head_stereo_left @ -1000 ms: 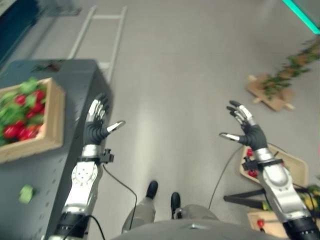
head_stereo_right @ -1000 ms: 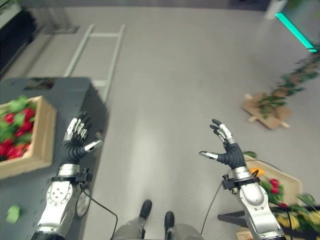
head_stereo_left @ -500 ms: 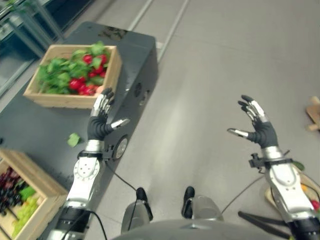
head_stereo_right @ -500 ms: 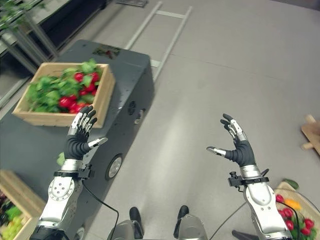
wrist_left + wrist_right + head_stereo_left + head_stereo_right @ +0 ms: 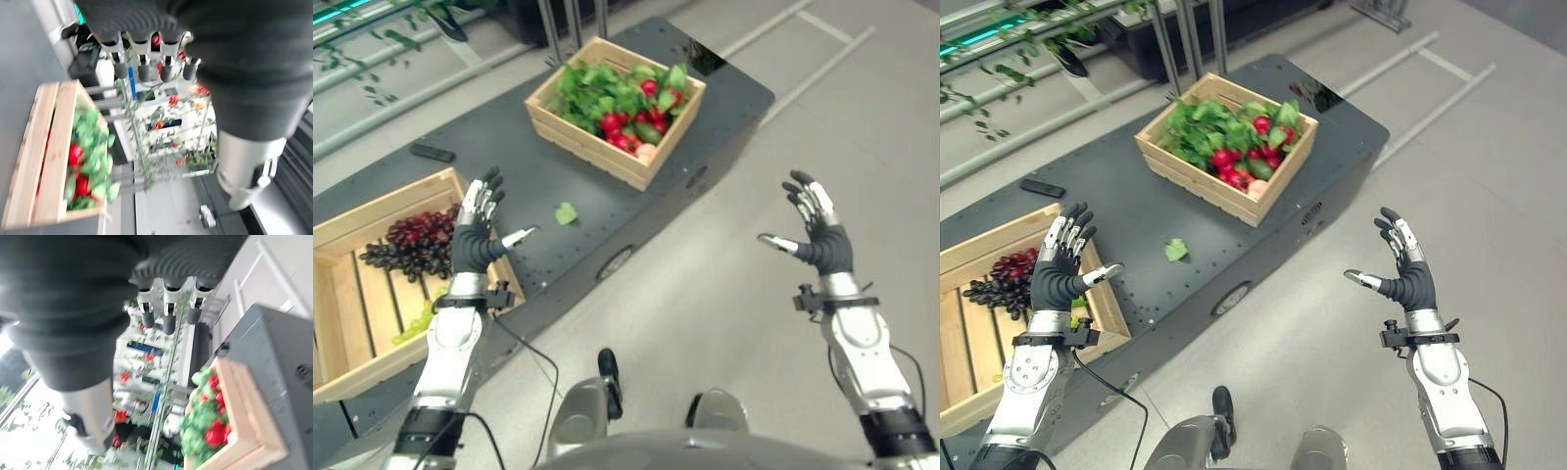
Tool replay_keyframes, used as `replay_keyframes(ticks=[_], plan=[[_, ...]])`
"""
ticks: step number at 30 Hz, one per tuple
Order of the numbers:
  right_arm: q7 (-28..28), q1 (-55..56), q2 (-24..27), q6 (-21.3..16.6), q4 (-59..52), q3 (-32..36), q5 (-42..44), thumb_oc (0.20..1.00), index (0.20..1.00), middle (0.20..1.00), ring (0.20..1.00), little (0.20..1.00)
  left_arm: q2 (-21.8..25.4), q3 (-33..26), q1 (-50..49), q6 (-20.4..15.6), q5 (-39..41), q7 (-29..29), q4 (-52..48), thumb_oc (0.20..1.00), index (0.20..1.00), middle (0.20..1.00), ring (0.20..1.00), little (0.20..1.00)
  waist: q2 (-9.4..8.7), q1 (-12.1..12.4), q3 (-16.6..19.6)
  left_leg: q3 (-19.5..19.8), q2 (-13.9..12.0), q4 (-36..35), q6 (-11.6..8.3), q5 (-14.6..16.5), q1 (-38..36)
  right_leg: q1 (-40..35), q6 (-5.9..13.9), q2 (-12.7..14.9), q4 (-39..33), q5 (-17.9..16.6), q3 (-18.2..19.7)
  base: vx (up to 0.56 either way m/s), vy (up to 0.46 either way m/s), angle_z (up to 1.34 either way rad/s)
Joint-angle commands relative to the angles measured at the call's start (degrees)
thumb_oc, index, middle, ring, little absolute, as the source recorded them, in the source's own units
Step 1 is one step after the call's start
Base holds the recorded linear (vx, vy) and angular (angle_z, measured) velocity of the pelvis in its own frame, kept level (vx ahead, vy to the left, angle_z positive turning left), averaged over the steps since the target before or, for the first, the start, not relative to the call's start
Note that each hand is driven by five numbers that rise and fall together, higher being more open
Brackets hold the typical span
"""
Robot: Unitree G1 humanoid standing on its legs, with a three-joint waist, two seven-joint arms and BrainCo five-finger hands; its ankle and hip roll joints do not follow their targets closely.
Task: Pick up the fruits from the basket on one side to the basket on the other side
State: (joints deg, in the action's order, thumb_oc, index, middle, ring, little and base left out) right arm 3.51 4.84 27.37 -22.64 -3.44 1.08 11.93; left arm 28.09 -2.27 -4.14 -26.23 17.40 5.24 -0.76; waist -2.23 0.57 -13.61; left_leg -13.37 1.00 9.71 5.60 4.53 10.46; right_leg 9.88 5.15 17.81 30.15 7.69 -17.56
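The dark grey surface [image 5: 1136,211] runs diagonally from the lower left to the upper centre of the frame. Two wooden crates stand on it.

The far crate [image 5: 1226,145], upper centre, holds red fruits [image 5: 1234,162] among green leaves [image 5: 1197,122]. The near crate [image 5: 984,294], at the left edge, holds a bunch of dark grapes [image 5: 1004,279] and a little green fruit [image 5: 419,321] on its slatted floor.

A single green leaf [image 5: 1176,250] lies on the surface between the two crates. A small black flat object [image 5: 1042,188] lies on the surface near the left edge, beyond the near crate.

The left hand [image 5: 1060,269] is raised above the right-hand rim of the near crate, released, fingers straight and spread, grasping nothing.

The right hand [image 5: 1404,274] is raised over the grey floor [image 5: 1489,166] at centre right, well apart from the surface, also released with fingers spread and grasping nothing.
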Motion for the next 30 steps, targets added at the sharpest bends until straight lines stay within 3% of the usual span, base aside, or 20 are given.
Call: replay_keyframes(ticks=[1, 2, 3, 4, 6, 11, 13, 15, 18, 19, 22, 26, 30], plan=[[0.02, -1.63, 0.17, -2.06, 1.04, 0.71, 1.01, 1.0, 1.0, 1.0, 1.0, 1.0, 0.22, -2.52, -0.24, -3.07, -1.04, 0.22, -3.08, 1.0, 1.0, 1.0, 1.0, 1.0, 1.11, -1.62, 0.87, 6.41, -0.44, -4.18, -5.68, 1.0, -4.79, 2.96, 2.27, -6.49, -14.32, -5.03, 8.27, 0.16, -0.056, 0.28], [-0.36, -1.44, 0.84, -2.02, 0.74, 0.64, 0.42, 1.0, 1.0, 1.0, 1.0, 1.0, 0.18, -3.1, -0.25, -2.98, -1.12, 0.22, -2.86, 1.0, 1.0, 1.0, 1.0, 1.0, 0.6, -1.94, 0.57, 8.23, 0.07, -5.3, -5.98, 0.54, -5.04, 4.36, 2.99, -7.47, -20.19, -6.89, 10.57, 0.12, -0.077, 0.37], [-0.34, -1.48, 0.86, -2.04, 0.78, 0.6, 0.4, 1.0, 1.0, 1.0, 1.0, 1.0, 0.16, -3.13, -0.25, -2.96, -1.14, 0.23, -2.88, 1.0, 1.0, 1.0, 1.0, 1.0, 0.72, -1.99, 0.67, 8.29, -0.04, -5.45, -6.01, 0.53, -5.04, 4.21, 2.97, -7.61, -20.59, -7.06, 10.47, 0.14, -0.152, 0.78], [-0.45, -0.96, 1.62, -1.82, 0.54, 0.8, -0.76, 1.0, 1.0, 1.0, 1.0, 1.0, -0.26, -2.69, 0.32, -2.87, -0.45, -0.33, -2.34, 1.0, 1.0, 1.0, 1.0, 1.0, 0.49, -2.86, 0.59, 10.82, 0.47, -5.62, -6.19, 0.74, -5.32, 4.65, 3.26, -10.31, -20.58, -6.55, 15.44, 0.07, -0.085, 0.75], [-0.54, -0.52, 1.61, -1.8, 0.87, 1.09, -0.94, 1.0, 1.0, 1.0, 1.0, 1.0, -0.75, -2.2, 0.92, -2.75, 0.03, -0.73, -1.86, 1.0, 1.0, 1.0, 1.0, 1.0, 0.1, -3.14, 0.93, 11.99, 0.85, -5.36, -6.3, 0.51, -4.84, 4.48, 2.94, -11.03, -20.6, -6.52, 17.24, 0.07, -0.145, 1.2], [-1.08, 0.56, 2.62, -1.97, 1.32, 1.7, -1.6, 1.0, 1.0, 1.0, 1.0, 1.0, -2.51, -1.33, 0.73, -2.54, 0.33, -1.41, -2.23, 1.0, 1.0, 1.0, 1.0, 1.0, -0.66, -2.27, 2.18, 15.14, 0.2, -4.31, -7.72, 0.36, -4.32, 1.28, 1.95, -12.08, -22.65, -6.33, 15.14, 0.08, -0.256, 1.12], [-1.16, 1.12, 3.1, -2.02, 1.61, 2.05, -1.61, 1.0, 1.0, 1.0, 1.0, 1.0, -2.45, -0.56, 1.17, -2.31, 0.56, -2.17, -1.8, 1.0, 1.0, 1.0, 1.0, 1.0, -0.51, -2.88, 2.59, 16.4, -0.23, -3.18, -8.36, 0.41, -3.81, 0.46, 1.13, -13.44, -22.49, -5.34, 16.37, 0.09, -0.202, 0.09], [-0.9, 1.37, 3.1, -2.22, 1.81, 2.55, -0.95, 1.0, 1.0, 1.0, 1.0, 1.0, -2.9, 0.22, 1.76, -2.05, 1.2, -2.21, -1.41, 1.0, 1.0, 1.0, 1.0, 1.0, -0.47, -3.16, 2.29, 16.62, -0.54, -1.33, -9.05, 0.61, -2.96, -0.21, 0.49, -13.53, -22.4, -4.91, 15.03, 0.04, -0.164, 0.39], [-0.54, 1.71, 3.09, -2.33, 1.91, 2.85, -0.26, 1.0, 1.0, 1.0, 1.0, 1.0, -4.02, 1.3, 2.39, -1.25, 3.44, -2.85, -0.69, 1.0, 1.0, 1.0, 1.0, 1.0, -0.56, -4.49, 2.0, 9.62, -3.55, 1.68, -9.76, 0.01, -1.12, -2.1, 0.12, -12.71, -23.33, -4.19, 11.62, 0.0, -0.095, 0.69], [-0.04, 1.87, 2.99, -2.43, 1.96, 2.96, -0.36, 1.0, 1.0, 1.0, 1.0, 1.0, -3.95, 1.4, 2.51, -1.19, 3.52, -2.83, -0.63, 1.0, 1.0, 1.0, 1.0, 1.0, -0.48, -5.35, 2.01, 5.03, -6.37, 1.4, -9.9, -1.12, -0.83, -2.52, 0.27, -12.4, -23.67, -4.06, 10.24, -0.02, -0.027, 0.93], [0.34, 1.45, 2.69, -2.11, 2.77, 2.51, -0.35, 1.0, 1.0, 1.0, 1.0, 1.0, -3.68, 1.1, 2.06, -1.03, 2.87, -2.43, 0.08, 1.0, 1.0, 1.0, 1.0, 1.0, -0.68, -4.58, 1.96, 3.83, -8.74, -0.08, -10.82, -3.01, -0.49, -3.76, 0.87, -12.02, -25.2, -4.46, 8.79, 0.01, -0.001, 0.5], [0.58, 1.49, 1.78, -1.69, 4.02, 2.88, -0.99, 1.0, 1.0, 1.0, 1.0, 1.0, -3.34, 0.84, 1.67, -0.38, 2.12, -2.8, 1.05, 1.0, 1.0, 1.0, 1.0, 1.0, -0.64, -4.24, 2.59, 2.64, -8.33, -6.33, -10.67, -4.63, -2.31, -3.79, 1.96, -11.0, -26.05, -5.43, 7.19, 0.04, 0.107, 0.18], [1.07, 0.51, 0.08, -1.19, 6.16, 2.32, -0.66, 1.0, 1.0, 1.0, 1.0, 1.0, -2.71, 0.08, 1.59, -0.33, 2.15, -2.52, 1.42, 1.0, 1.0, 1.0, 1.0, 1.0, -1.43, -3.59, 2.78, 1.94, -6.93, -7.02, -9.65, -4.13, -3.08, -3.31, 3.2, -8.88, -24.6, -6.37, 6.99, 0.06, 0.172, 0.2]])
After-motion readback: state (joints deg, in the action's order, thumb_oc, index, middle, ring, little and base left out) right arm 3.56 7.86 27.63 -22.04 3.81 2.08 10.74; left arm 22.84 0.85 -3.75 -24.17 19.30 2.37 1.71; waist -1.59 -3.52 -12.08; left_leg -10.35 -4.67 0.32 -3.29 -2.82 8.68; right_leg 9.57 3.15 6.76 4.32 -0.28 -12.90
